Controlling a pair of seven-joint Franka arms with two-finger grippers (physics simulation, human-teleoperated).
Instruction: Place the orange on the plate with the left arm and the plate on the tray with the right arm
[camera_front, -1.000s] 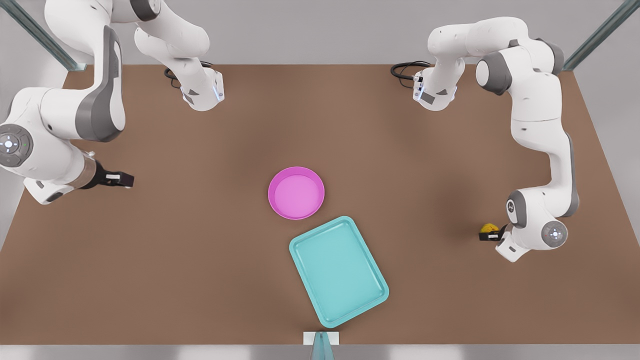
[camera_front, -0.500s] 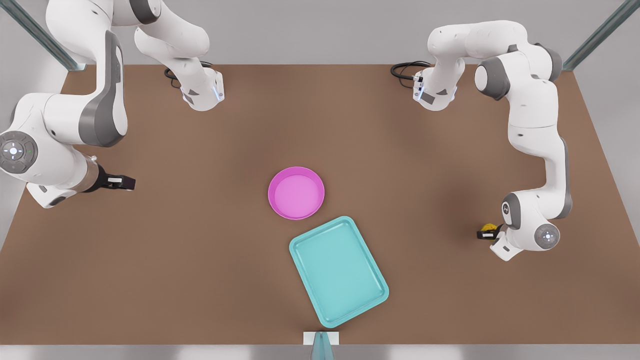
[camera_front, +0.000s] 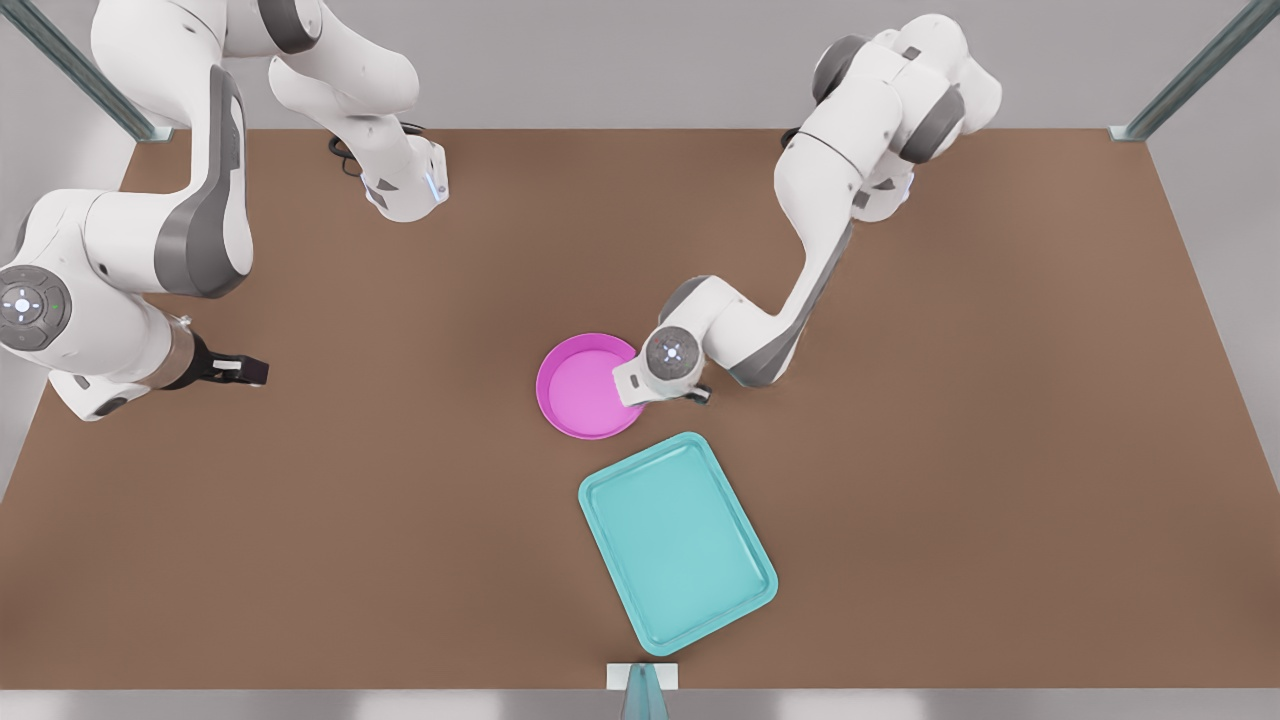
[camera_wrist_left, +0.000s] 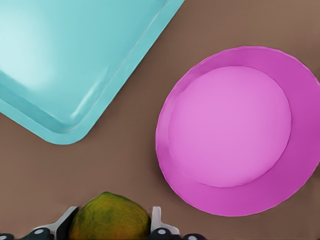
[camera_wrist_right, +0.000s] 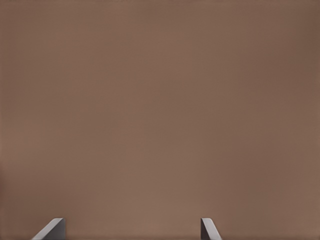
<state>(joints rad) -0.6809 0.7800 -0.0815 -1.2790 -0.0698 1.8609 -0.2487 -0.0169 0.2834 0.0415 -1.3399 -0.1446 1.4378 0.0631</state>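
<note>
Left tool (camera_wrist_left: 110, 231) clamped on orange (camera_wrist_left: 110, 220) beside plate (camera_wrist_left: 230, 130), right tool (camera_front: 245, 368) apart (waiting), tray (camera_front: 677, 543) lengthwise toward plate.

Simulated lab bench: bare brown tabletop (camera_front: 400, 520), grey walls, metal frame struts (camera_front: 75, 70).

You see the bumpy yellow-green orange (camera_wrist_left: 110, 218) clamped in your left pincer (camera_wrist_left: 111, 229), beside the round magenta plate (camera_front: 585, 386). Just beyond both, the teal tray (camera_front: 677, 541) lies flat, angled on the surface (camera_front: 400, 520).
</note>
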